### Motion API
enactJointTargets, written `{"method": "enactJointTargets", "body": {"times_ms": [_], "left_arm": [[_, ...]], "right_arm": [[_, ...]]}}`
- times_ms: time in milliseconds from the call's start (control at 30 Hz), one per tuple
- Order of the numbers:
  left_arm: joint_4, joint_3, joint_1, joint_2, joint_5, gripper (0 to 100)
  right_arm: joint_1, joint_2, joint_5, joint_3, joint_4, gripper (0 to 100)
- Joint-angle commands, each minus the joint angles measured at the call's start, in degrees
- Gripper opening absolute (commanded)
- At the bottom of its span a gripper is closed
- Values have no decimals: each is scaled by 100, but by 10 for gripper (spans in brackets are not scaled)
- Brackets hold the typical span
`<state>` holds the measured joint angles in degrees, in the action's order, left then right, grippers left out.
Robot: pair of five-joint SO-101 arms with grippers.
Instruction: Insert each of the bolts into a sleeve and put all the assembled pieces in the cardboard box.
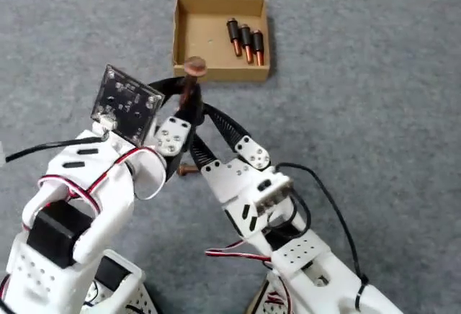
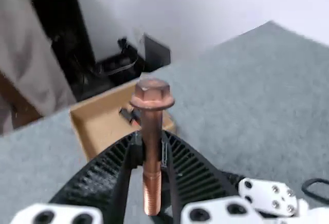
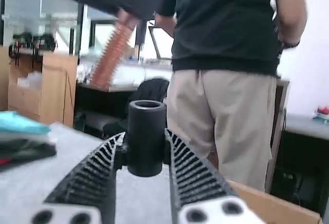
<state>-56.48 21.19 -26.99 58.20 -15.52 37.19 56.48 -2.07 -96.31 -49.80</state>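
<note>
Copper-coloured flanged hex bolt (image 2: 150, 126): upright, head up, clamped tight in left gripper (image 2: 149, 144), just on the near side of open brown cardboard box (image 1: 186, 37). Black cylindrical sleeve (image 3: 146, 131): upright, pinched in closed right gripper (image 3: 145, 149). Three assembled pieces (image 1: 245, 42): inside box, right part.

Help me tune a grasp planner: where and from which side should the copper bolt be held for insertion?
I'd grip the copper bolt on its upper shank, just under the flanged head, from the sides across its axis, as the left gripper does. The flange blocks slipping; the threaded end is left free for the sleeve.
</note>
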Motion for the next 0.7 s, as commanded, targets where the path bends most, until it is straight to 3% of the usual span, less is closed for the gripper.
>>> {"method": "enactJointTargets", "body": {"times_ms": [0, 133, 233, 433, 667], "left_arm": [[141, -659, -158, -242, 35, 19], [141, -835, -114, -321, 35, 19], [123, -949, -105, -321, 35, 19], [123, -1046, -105, -321, 35, 19], [123, -1037, -167, -330, 35, 19]], "right_arm": [[-382, 523, 202, -13, -26, 2], [-655, 1059, 193, -48, 202, 2], [-523, 1587, 105, -75, 1011, 2], [-75, 3451, -352, -119, 3499, 2], [-22, 5481, -1064, -31, 6585, 2]]}}
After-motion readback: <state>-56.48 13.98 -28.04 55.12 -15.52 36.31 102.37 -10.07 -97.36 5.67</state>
